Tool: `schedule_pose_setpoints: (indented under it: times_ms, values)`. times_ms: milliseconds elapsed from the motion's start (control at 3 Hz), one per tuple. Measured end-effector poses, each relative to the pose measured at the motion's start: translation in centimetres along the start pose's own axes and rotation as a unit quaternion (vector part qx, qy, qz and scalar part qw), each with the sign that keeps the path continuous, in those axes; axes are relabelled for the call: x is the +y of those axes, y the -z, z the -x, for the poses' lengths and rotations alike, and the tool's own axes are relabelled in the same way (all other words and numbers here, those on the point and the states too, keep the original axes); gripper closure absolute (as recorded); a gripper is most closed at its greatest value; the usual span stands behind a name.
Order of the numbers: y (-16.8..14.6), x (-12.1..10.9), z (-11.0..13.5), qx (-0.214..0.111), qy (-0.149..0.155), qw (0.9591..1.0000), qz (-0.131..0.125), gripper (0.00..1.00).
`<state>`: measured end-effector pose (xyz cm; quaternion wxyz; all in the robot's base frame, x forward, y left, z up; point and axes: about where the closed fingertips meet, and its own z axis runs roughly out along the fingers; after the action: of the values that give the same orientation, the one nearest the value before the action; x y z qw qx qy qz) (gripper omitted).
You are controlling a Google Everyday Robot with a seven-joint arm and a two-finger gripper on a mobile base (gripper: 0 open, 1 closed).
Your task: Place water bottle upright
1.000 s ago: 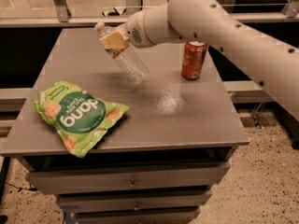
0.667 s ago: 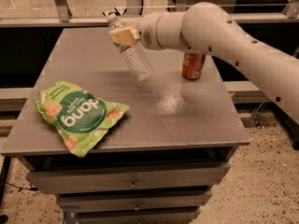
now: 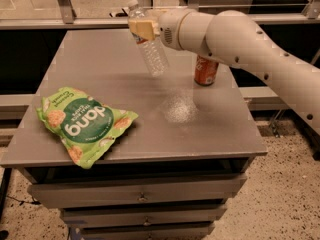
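Observation:
The water bottle (image 3: 151,51) is a clear ribbed plastic bottle with a white cap at its top left. It hangs in the air above the back middle of the grey table (image 3: 100,79), tilted with its base down to the right. My gripper (image 3: 141,28) is shut on the bottle's upper part, just below the cap. The white arm (image 3: 240,39) reaches in from the right.
An orange-red soda can (image 3: 206,71) stands upright at the table's right side, partly behind the arm. A green snack bag (image 3: 82,124) lies flat at the front left. Drawers sit under the table. A metal frame runs along the back.
The gripper has carried the bottle a little to the right and up. The bottle now stands steeper, closer to upright.

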<state>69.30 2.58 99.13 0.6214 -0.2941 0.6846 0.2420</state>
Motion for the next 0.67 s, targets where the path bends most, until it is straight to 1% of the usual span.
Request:
schedule_pose_setpoints:
  times_ms: [333,667]
  values:
    - [0.20,-0.32,0.13,-0.023,-0.009,0.9997,-0.002,1.00]
    - [0.88,0.35,0.88,-0.064,-0.025,0.9977,0.002,1.00]
